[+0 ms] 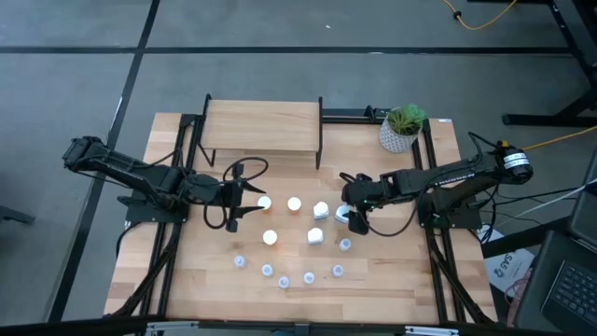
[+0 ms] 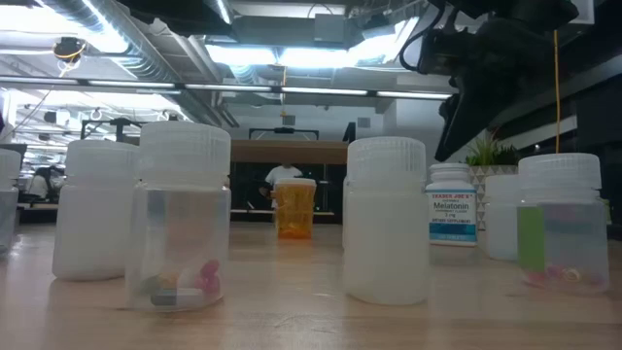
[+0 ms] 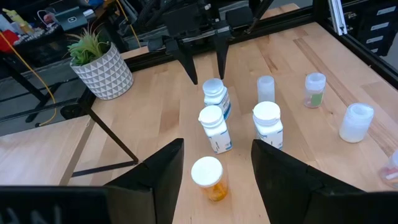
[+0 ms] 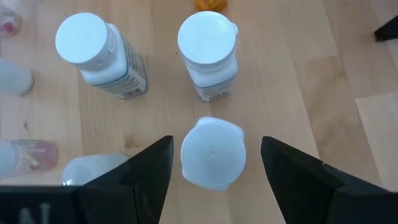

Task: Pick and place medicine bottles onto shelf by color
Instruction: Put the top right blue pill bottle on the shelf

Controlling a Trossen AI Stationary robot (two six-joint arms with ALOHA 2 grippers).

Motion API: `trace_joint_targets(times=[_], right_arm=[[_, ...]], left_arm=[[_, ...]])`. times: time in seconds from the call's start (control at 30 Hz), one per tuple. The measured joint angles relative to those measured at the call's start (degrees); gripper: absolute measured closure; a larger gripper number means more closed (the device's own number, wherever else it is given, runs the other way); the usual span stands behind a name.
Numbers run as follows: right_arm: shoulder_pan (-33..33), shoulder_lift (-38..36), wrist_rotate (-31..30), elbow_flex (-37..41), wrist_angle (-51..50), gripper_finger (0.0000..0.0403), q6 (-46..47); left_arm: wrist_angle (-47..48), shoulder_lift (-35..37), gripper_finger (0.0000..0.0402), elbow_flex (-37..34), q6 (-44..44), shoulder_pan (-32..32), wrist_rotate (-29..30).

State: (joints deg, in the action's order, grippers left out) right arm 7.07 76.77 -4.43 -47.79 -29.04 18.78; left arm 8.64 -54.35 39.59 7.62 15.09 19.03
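The medicine bottles stand in a loose group in the table's middle (image 1: 294,203); pale vials (image 1: 284,281) form an arc nearer the front. The shelf (image 1: 261,126) stands at the far edge with nothing on its top. My left gripper (image 1: 250,198) is open, and in its wrist view an orange bottle with a white cap (image 3: 208,177) shows between its fingers, apart from both. My right gripper (image 1: 350,217) is open and tipped downward over a white bottle (image 4: 213,152). Its fingers stand on either side of the cap with a gap on each side.
A white pot with a green plant (image 1: 401,129) stands at the far right corner. Two more white bottles (image 4: 208,53) (image 4: 102,53) stand just ahead of my right gripper. Black frame rails (image 1: 187,149) run along the table's sides. There is bare wood along the front edge.
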Motion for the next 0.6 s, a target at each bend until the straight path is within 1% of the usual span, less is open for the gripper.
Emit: trace_joint_targets(times=[0.6], right_arm=[[2.99,0.0,-0.45,0.0,0.0,0.0157,0.49]], left_arm=[[-0.02,0.0,0.022,0.0,0.02,0.0,-0.01]])
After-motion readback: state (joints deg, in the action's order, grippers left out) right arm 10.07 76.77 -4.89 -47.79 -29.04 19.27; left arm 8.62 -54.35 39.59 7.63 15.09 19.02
